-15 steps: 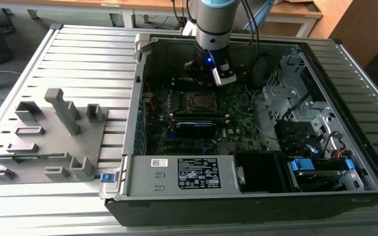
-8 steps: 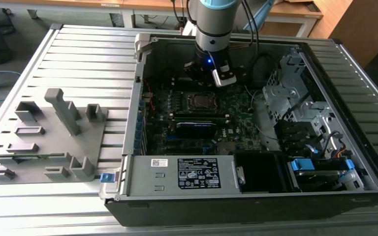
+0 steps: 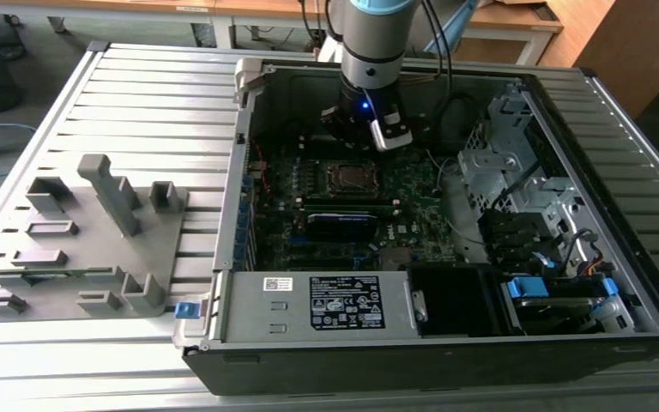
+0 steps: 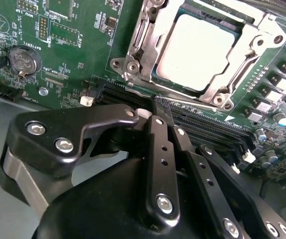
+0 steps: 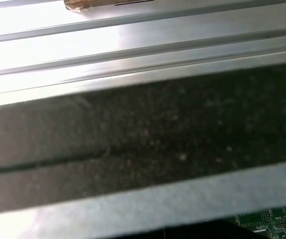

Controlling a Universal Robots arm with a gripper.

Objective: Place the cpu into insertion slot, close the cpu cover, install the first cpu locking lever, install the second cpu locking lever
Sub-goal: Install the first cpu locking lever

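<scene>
**Chip seated under its frame, claw parked just off the socket**

I'm looking down the second wrist view. The cpu (image 4: 197, 50) lies flat in the insertion slot (image 3: 352, 177), a pale, dull-metal square with rounded corners. The cpu cover (image 4: 143, 35) is folded down around it, a thin stamped silvery frame whose window shows the chip's top. A slim metal rod runs along the frame's edge nearest my claw; I can't tell whether it is latched.

The claw (image 4: 161, 110) is matte black, with bolted link bars. Its fingertips are drawn together with nothing between them, and it hangs over the long black memory slots (image 4: 202, 127) just beside the socket. The green motherboard (image 4: 73, 30) is all fine solder and print, with a shiny coin battery (image 4: 22, 59) off to one side.

In the exterior view the arm (image 3: 370, 51) reaches down into the open computer case (image 3: 232, 215), a dark steel tub holding the board, cable bundles and a white-labelled power supply box (image 3: 318, 305). The case sits on a ribbed aluminium table (image 3: 135, 103), with a grey moulded fixture (image 3: 89, 249) to the exterior view's left.
</scene>
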